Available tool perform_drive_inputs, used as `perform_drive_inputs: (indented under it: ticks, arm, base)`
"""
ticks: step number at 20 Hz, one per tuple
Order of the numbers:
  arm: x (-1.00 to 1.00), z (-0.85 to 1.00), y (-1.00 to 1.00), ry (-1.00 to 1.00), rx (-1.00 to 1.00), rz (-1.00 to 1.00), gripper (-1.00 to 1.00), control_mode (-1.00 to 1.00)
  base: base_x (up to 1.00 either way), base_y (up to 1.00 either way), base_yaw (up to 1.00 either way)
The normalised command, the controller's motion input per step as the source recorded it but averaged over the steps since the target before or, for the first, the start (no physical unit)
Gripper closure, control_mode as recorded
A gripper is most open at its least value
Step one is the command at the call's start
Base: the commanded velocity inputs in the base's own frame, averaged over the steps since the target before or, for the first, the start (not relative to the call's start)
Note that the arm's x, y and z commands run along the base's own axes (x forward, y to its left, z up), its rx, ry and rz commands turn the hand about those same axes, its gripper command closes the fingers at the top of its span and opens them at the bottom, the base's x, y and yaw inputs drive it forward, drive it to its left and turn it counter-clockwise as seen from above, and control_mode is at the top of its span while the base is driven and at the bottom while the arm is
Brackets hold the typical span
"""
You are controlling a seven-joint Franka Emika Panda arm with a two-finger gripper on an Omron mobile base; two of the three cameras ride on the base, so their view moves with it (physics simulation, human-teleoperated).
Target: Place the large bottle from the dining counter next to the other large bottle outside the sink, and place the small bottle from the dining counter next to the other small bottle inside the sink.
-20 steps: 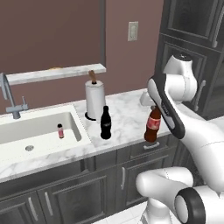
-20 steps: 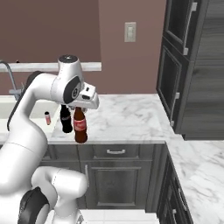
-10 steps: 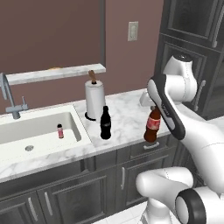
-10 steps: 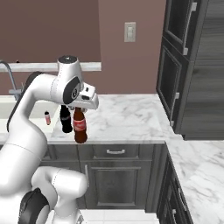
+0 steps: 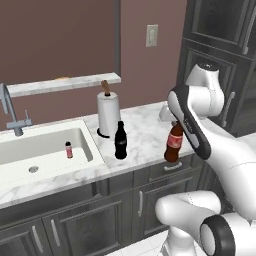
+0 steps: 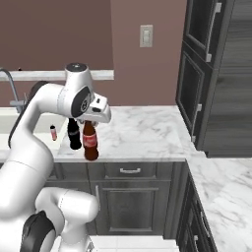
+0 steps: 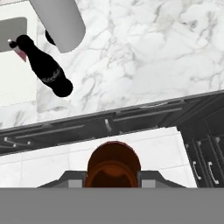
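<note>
**Not there yet: brown bottle held upright in front of the counter's edge**

Nothing has shifted over the last second: the arm stays where it was, and the large bottle (image 5: 174, 144) hangs in the same spot as before. The gripper (image 6: 91, 119) is clamped on the bottle's neck from above; in the hand view the brown body (image 7: 113, 165) sits squarely between the two fingertips, seen from the top.

The bottle is upright in front of the marbled counter (image 5: 145, 125), close to its front edge. Its base does not touch the stone yet. The other large bottle (image 5: 120, 141) stands near, off toward the sink (image 5: 47, 150), in front of the paper towel roll (image 5: 108, 114). A small bottle (image 5: 69, 150) stands inside the basin, by its near-right wall.

The stillness reads as a pause before the placement spot, so the first half of the task looks far from complete: what remains is probably carrying the bottle over, lowering and letting go. The front edge is the risk, since a tilt on release could tip the bottle off.
</note>
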Motion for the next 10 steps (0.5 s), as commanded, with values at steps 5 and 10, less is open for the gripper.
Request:
perform_drive_inputs:
  ticks: [5,10]
  arm:
    - [0.62,-0.01,0.00,0.01,0.00,0.00,1.00,-1.00]
    - [0.43,0.00,0.04,0.02,0.00,0.04,1.00,-1.00]
  base:
    - [0.00,0.00,0.00]
    - [0.00,0.00,0.00]
